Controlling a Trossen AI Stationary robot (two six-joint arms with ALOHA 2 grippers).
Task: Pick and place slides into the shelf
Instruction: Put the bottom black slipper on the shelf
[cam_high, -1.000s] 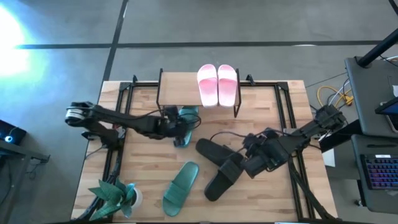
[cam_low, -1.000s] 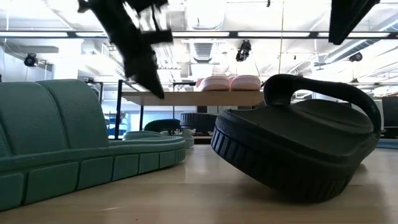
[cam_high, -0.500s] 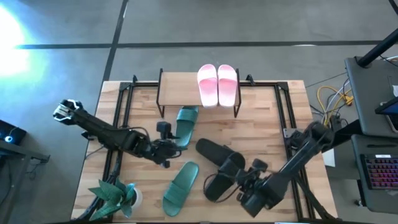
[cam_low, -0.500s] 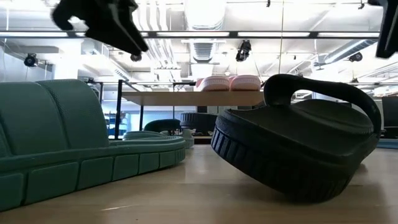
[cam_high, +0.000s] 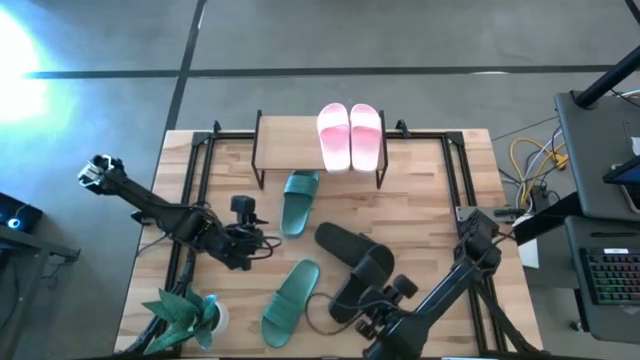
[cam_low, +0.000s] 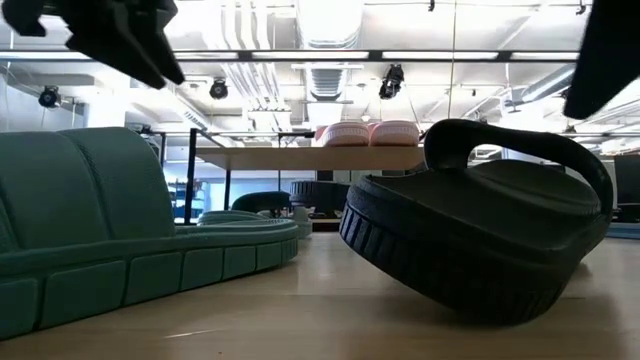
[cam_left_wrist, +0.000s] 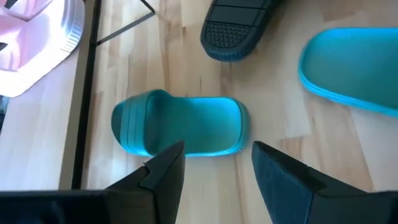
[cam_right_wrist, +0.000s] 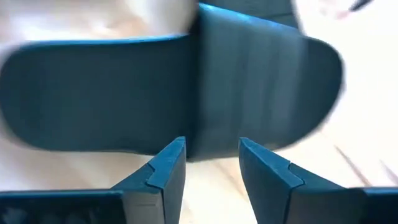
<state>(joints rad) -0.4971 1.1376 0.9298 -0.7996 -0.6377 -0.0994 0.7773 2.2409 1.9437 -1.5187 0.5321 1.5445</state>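
Left gripper let go of the teal slide and backed off toward the table's left side; the slide now lies flat just in front of the shelf. Right gripper pulled back too, off the 2 black slides to the near edge.

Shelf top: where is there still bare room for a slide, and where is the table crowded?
The shelf is bare left of the pink pair. The table's right rear is bare. The middle is crowded: teal slides, black slides.
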